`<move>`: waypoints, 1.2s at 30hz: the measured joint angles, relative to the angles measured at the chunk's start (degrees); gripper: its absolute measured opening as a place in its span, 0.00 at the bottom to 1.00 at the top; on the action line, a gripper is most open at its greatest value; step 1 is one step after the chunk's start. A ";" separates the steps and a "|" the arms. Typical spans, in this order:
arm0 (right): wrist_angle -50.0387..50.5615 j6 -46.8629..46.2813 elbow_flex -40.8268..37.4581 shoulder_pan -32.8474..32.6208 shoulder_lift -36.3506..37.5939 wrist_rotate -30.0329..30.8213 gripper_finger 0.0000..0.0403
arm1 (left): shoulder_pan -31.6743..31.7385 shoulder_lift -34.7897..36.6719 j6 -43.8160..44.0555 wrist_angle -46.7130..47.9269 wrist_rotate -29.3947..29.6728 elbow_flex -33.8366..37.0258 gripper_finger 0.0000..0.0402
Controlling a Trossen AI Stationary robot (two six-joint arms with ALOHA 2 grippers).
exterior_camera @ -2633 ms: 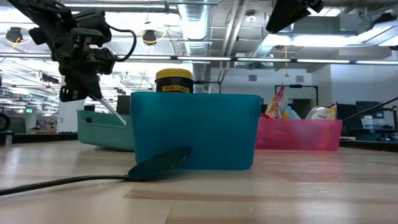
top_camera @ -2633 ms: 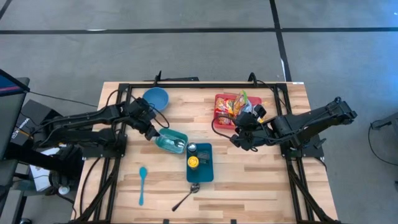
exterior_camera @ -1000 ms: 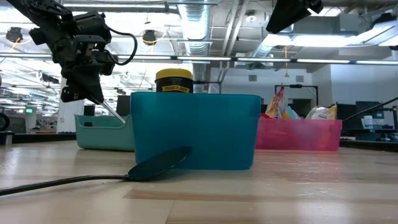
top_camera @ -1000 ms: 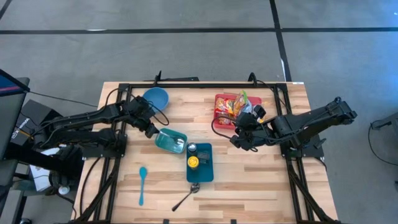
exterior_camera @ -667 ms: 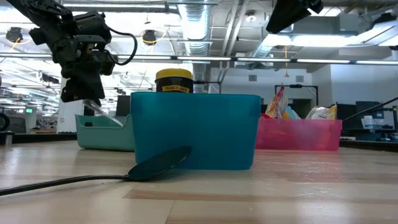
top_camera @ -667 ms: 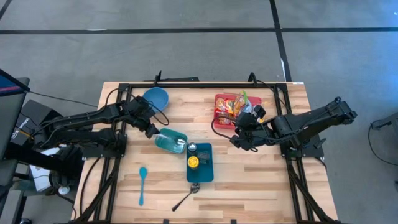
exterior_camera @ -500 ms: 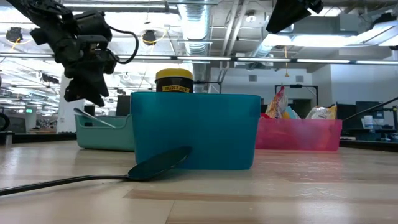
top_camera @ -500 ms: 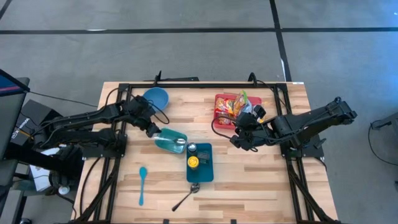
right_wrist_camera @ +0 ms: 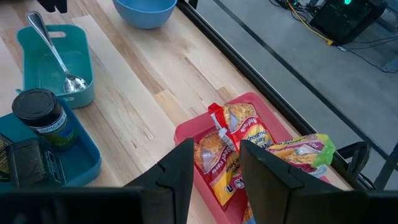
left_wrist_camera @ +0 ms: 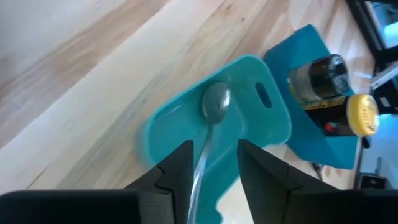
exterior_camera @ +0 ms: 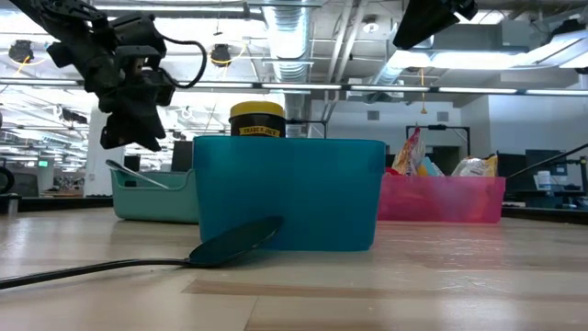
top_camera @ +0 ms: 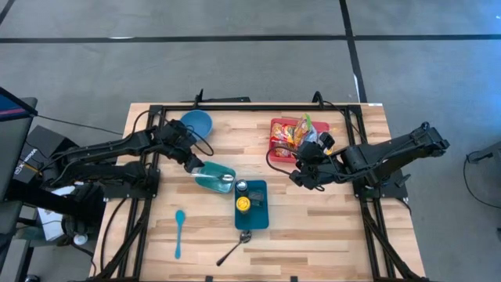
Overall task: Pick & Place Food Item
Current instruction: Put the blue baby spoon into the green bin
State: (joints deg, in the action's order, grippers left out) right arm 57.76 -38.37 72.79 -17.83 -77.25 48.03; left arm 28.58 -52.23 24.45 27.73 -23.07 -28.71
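The snack packets (right_wrist_camera: 233,152) lie in the red tray (right_wrist_camera: 186,134), untouched, so we judge the pick not yet begun. Our right gripper (right_wrist_camera: 214,165) hovers near them, fingers apart, empty. Our left gripper (left_wrist_camera: 211,165) hangs open over the spoon (left_wrist_camera: 208,124) in the teal tray (left_wrist_camera: 249,134), holding nothing.

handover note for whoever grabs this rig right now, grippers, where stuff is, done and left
Left gripper: open, above the teal tray, nothing held; metal spoon lies in that tray.
Right gripper: open, empty, hovering by the red basket of snack packets.
Blue bin holds a yellow-lidded jar.
Done: spoon is in the tray.
Left: no food item picked yet.
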 joint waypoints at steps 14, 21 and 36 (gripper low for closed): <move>0.46 0.01 0.00 -0.02 0.01 0.00 0.30 | -7.32 0.00 -0.17 -14.90 -2.38 0.00 0.10; 0.48 0.00 0.00 -0.02 0.02 0.00 0.30 | -14.91 0.00 -2.32 -30.08 -1.19 0.00 0.05; 0.13 -0.11 0.02 -0.02 0.00 2.88 0.30 | -28.73 -0.89 -15.64 -49.16 23.79 -0.09 0.01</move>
State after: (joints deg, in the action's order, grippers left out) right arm 57.89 -38.48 72.82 -17.84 -77.25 50.91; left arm -0.15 -53.12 8.81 -21.43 0.72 -28.80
